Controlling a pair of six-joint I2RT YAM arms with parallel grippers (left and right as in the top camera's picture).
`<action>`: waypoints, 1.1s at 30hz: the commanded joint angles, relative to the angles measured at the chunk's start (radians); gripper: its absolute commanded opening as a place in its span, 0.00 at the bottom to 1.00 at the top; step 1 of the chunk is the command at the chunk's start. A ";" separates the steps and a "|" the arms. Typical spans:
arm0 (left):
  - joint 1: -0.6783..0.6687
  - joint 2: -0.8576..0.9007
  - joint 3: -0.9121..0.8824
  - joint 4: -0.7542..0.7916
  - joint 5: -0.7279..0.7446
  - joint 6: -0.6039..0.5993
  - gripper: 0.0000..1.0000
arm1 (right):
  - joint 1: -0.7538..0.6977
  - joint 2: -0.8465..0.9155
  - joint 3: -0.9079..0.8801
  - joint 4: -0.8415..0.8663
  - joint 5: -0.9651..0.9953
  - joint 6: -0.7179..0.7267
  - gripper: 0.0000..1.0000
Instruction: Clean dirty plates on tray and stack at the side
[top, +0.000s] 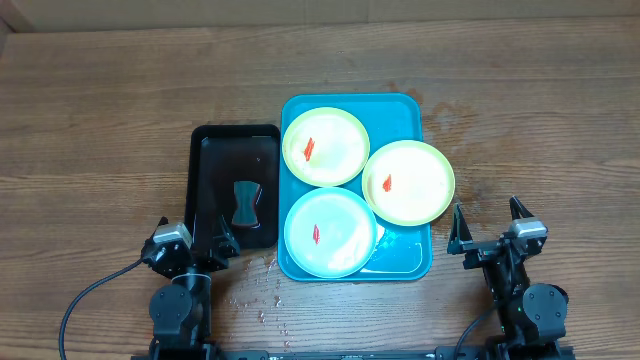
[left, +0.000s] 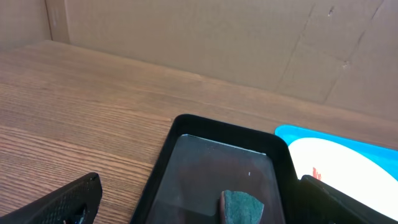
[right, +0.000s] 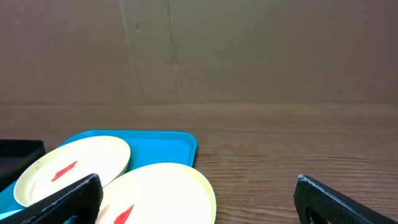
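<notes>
The fingers of our left gripper (top: 195, 235) stand wide apart with nothing between them, and those of our right gripper (top: 488, 222) are just as wide and just as bare, each at the near edge of the table (top: 100, 120). Nearest us, a few wet spots (top: 265, 292) lie on the wood by the left arm; we judge a plate set down there could skid. Just beyond the left fingers the sponge (top: 246, 203) lies in the black tray (top: 205, 150), and a careless pinch could push that light tray along instead of lifting the sponge. Beside it sits the blue tray (top: 400, 262) with all three plates, each marked red left of its middle. The mint plate (top: 340, 225) lies nearest. The right-hand plate (top: 415, 185) hangs out over the tray's right rim and seems to overlap its neighbours, so pressing down on it unsupported may tip it or flip it off onto the table. The far plate (top: 330, 150) calls for the longest reach, and wiping it without the other gripper steadying it would likely spin it and spread the smear.
</notes>
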 joint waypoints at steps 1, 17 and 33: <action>0.005 0.003 -0.003 0.001 -0.006 0.027 1.00 | -0.004 -0.005 -0.010 0.006 -0.005 0.005 1.00; 0.005 0.003 -0.003 0.005 -0.007 0.027 1.00 | -0.004 -0.005 -0.010 0.009 -0.050 0.005 1.00; 0.005 0.003 -0.003 0.004 -0.006 0.027 1.00 | -0.004 -0.005 -0.010 0.009 -0.050 0.005 1.00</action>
